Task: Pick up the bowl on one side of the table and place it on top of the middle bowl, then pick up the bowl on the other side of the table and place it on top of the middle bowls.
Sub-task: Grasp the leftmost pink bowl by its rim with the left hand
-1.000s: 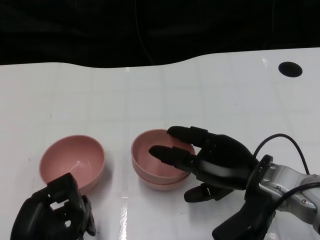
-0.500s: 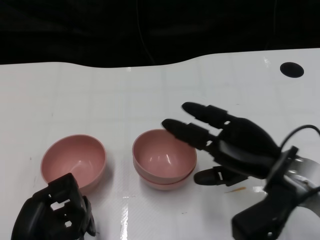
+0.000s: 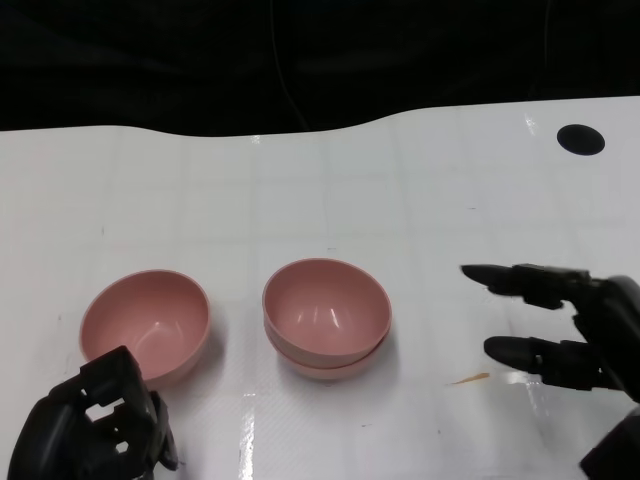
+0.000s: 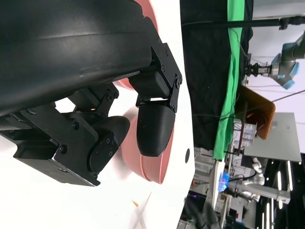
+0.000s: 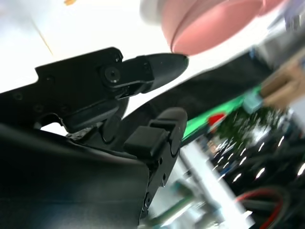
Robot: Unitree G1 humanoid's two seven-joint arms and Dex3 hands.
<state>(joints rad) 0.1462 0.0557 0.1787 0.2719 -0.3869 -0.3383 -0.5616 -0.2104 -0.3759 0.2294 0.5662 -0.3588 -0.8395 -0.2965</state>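
Fingers [image 3: 515, 277] of the right hand [image 3: 580, 325] spread apart holding nothing, well right of the stacked middle bowls [image 3: 326, 315], while the left hand [image 3: 90, 430] sits curled and empty just beside the left bowl [image 3: 146, 325].

the right hand [image 3: 575, 325] has let go of the stacked bowls [image 3: 326, 316] and drawn away, empty.

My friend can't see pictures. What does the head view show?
Two pink bowls stacked in the middle of a white table, with a single pink bowl to their left. The robot's black right hand hovers open at the right edge, and its left hand sits curled near the single bowl.
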